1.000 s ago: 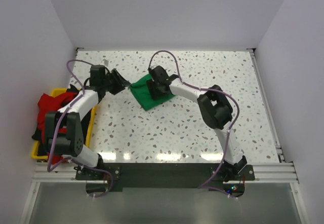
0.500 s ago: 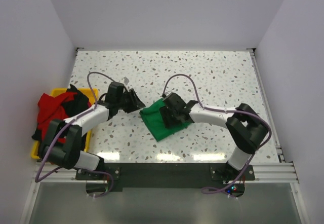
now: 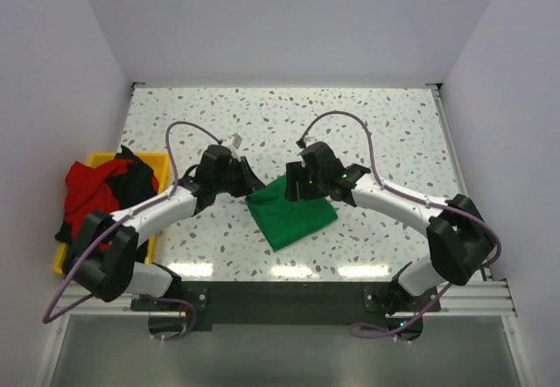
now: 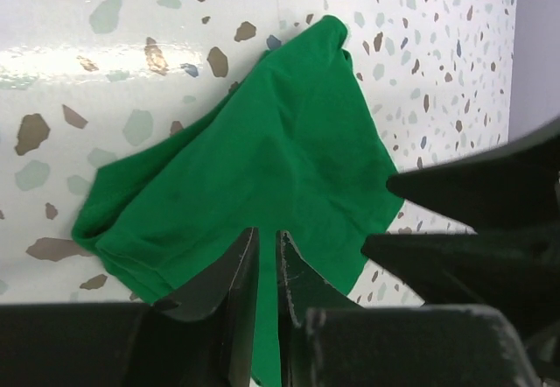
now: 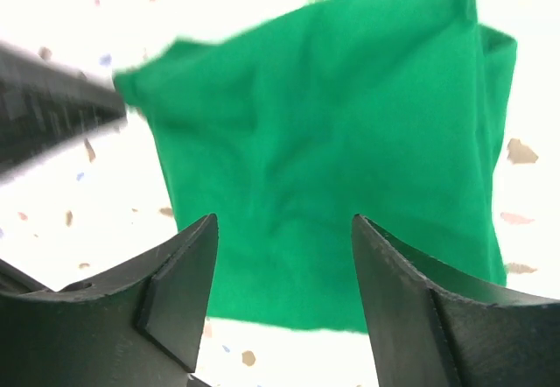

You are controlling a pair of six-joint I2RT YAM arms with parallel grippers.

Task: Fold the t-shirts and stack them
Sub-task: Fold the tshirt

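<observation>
**Q:** Where is the shirt you're working on, and what have your grippers got?

**A:** The green t-shirt (image 3: 293, 216) lies folded into a small, slightly skewed rectangle on the speckled table (image 3: 394, 124), between your two arms. Your left gripper (image 4: 265, 232) sits at its left edge with the fingers drawn almost together, only a thin slit between them. You can't tell from here whether any cloth is nipped. Your right gripper (image 5: 284, 221) hangs over the far edge, spread wide and holding nothing.

**Q:** How will it handle?

**A:** I'd expect it to be light, limp and easy to crease. The cotton will likely sag and unfold if you lift it by one layer or one corner. Pinch through all the layers at a folded edge, ideally with a gripper on each side.

**Q:** And the rest?

**A:** The red t-shirt (image 3: 87, 190) and black t-shirt (image 3: 131, 164) sit heaped in the yellow bin (image 3: 156, 161), well apart on your left and not yet folded.
</observation>
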